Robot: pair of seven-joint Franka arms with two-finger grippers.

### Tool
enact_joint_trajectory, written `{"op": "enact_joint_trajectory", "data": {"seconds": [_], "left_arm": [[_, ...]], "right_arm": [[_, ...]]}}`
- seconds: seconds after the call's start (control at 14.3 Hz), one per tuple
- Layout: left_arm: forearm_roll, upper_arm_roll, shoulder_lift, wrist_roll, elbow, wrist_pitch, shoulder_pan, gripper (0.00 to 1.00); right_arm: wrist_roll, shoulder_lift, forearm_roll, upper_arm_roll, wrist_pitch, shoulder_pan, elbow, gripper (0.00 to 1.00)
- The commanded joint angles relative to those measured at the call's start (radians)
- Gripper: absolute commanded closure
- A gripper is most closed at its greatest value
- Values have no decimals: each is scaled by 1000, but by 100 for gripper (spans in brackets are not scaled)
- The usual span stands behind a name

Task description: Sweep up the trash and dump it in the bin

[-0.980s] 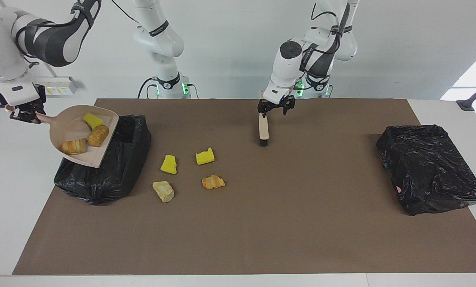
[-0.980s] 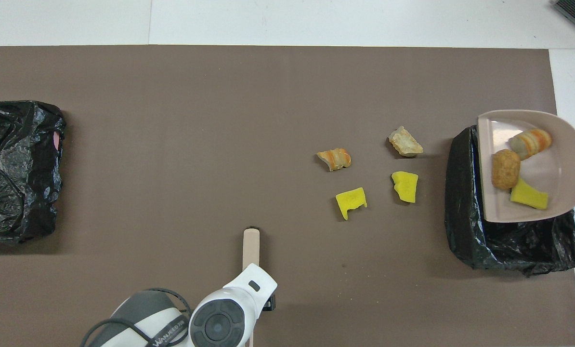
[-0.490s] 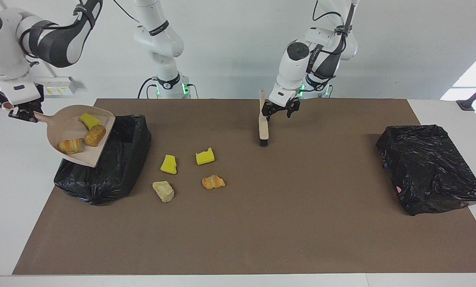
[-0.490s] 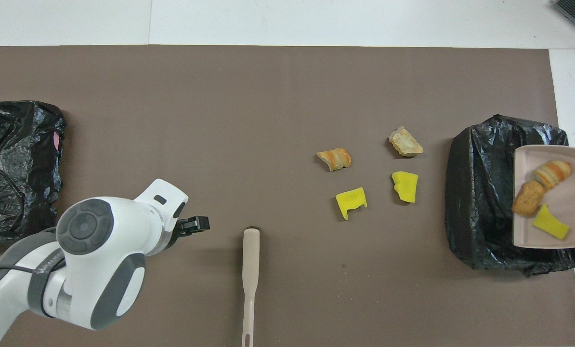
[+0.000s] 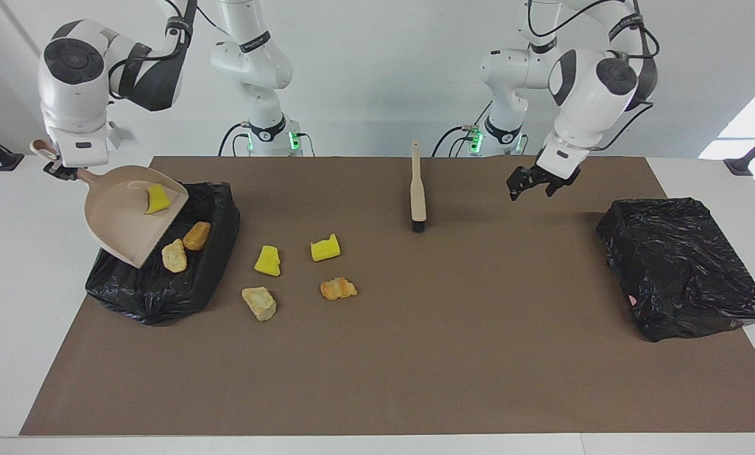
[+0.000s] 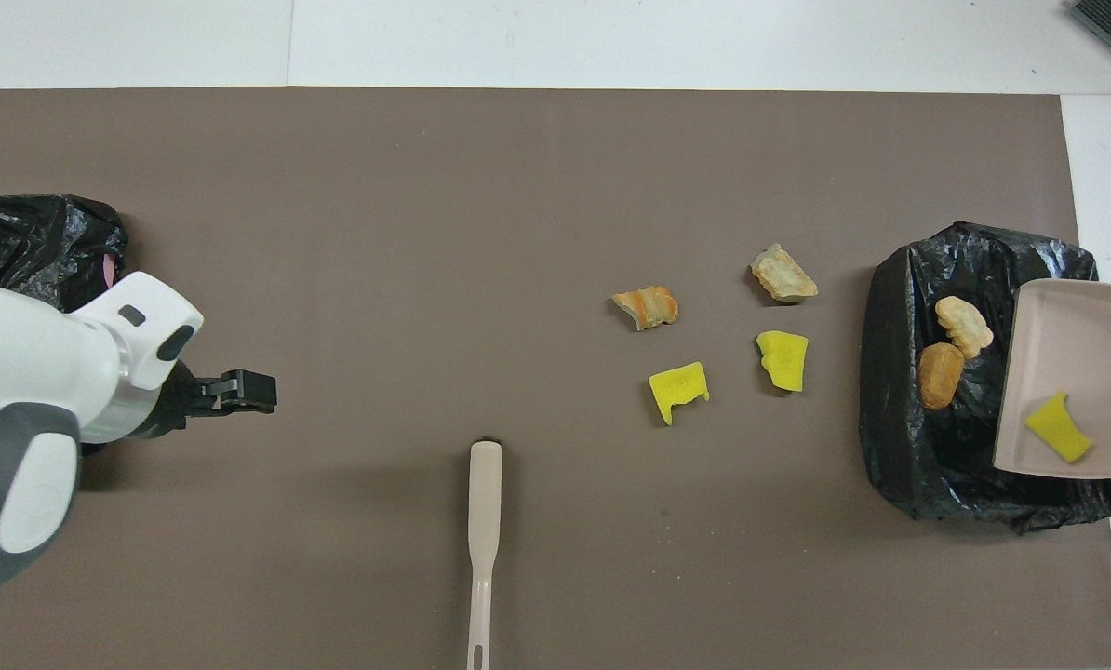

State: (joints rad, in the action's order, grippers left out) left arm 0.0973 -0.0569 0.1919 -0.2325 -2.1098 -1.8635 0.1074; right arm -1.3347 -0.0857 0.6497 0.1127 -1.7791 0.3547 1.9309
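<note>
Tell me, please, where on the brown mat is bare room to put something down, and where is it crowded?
Bare: the wide stretch between the brush and the closed black bag, and the whole mat edge farthest from the robots. Crowded: the four loose chunks beside the open bin, where the right gripper tips the dustpan. The left gripper hangs open over the bare stretch.

Left hand (image 5: pixel 530 187) agape, right hand (image 5: pixel 58 169) clenched

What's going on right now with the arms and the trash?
Right gripper shut on dustpan, tipped over bin. Left gripper open, empty. Four trash pieces on mat. Nothing blocking.
</note>
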Motion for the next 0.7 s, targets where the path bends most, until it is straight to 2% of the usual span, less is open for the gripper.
{"op": "enact_joint_trajectory", "data": {"seconds": [0.0, 0.14, 0.28, 0.63], "left_arm": [[-13, -11, 6, 74, 42, 43, -49, 0], [-14, -9, 3, 117, 88, 52, -77, 0], [-55, -11, -17, 153, 196, 125, -100, 0], [-86, -9, -139, 180, 469, 260, -120, 0]], "right_arm": [[130, -22, 73, 10, 88, -49, -4, 100], [195, -23, 123, 10, 144, -97, -9, 100], [186, -26, 169, 12, 168, -131, -13, 100], [46, -17, 251, 15, 184, -177, -85, 100]]}}
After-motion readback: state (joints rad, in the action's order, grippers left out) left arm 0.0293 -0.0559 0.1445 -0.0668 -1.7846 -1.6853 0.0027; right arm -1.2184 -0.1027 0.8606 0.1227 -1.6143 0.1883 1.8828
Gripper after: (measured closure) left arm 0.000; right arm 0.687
